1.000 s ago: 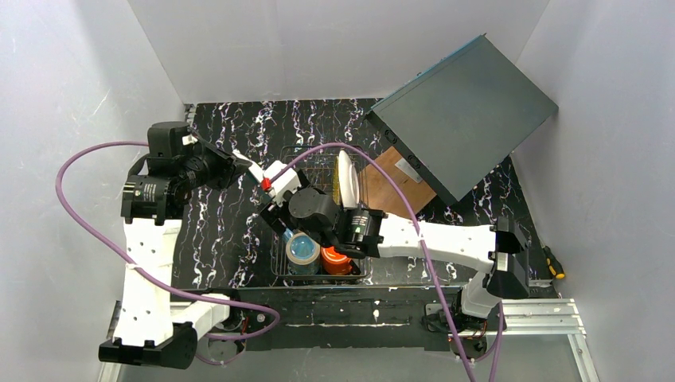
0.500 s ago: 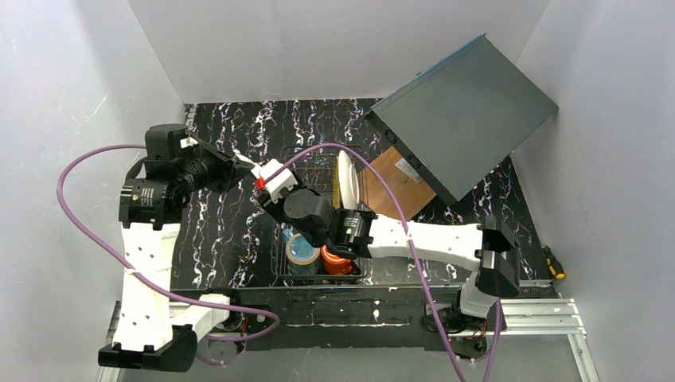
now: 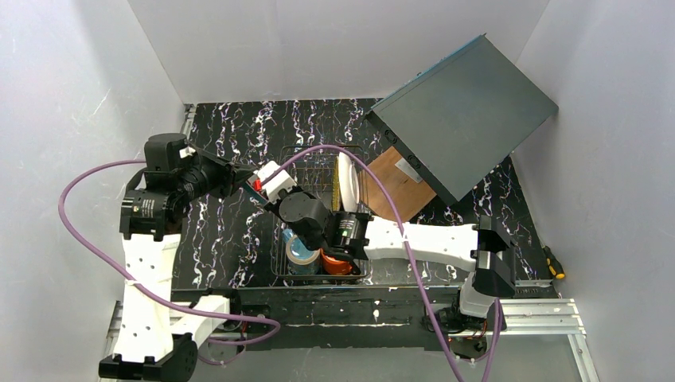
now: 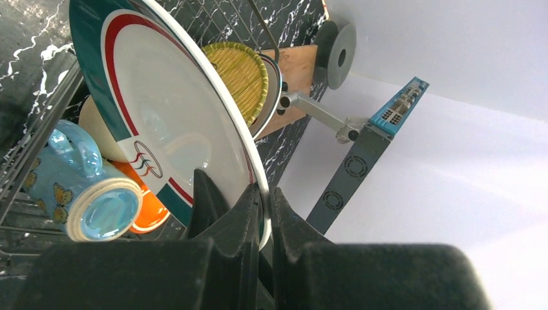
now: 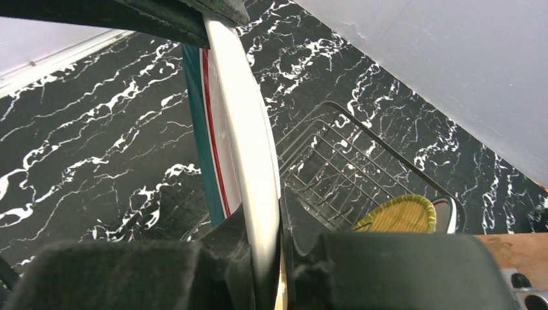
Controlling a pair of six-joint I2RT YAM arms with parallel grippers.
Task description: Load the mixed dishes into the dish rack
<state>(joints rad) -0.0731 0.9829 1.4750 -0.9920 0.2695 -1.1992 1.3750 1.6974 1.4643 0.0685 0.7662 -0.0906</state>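
Note:
The white plate with teal and red rim bands (image 4: 161, 110) stands on edge over the left side of the dish rack (image 4: 45, 110). My left gripper (image 4: 265, 206) is shut on its rim, and my right gripper (image 5: 268, 252) is shut on the rim of the same plate (image 5: 245, 129) from the other side. In the rack (image 3: 278, 267) lie the blue patterned mug (image 4: 84, 187), the orange mug (image 4: 145, 213) and the tan bowl (image 4: 97, 126). The yellow ornate plate (image 4: 242, 74) stands upright at the rack's far end (image 3: 348, 179).
The large grey slanted panel (image 3: 466, 111) leans at the back right, over the brown wooden board (image 3: 394, 183). A purple cable (image 3: 79, 199) loops beside the left arm, another crosses the rack. A yellow-handled tool (image 3: 553, 263) lies at the right edge.
My right gripper has closed onto the plate's rim. Both arms have shifted a little with the plate between them.

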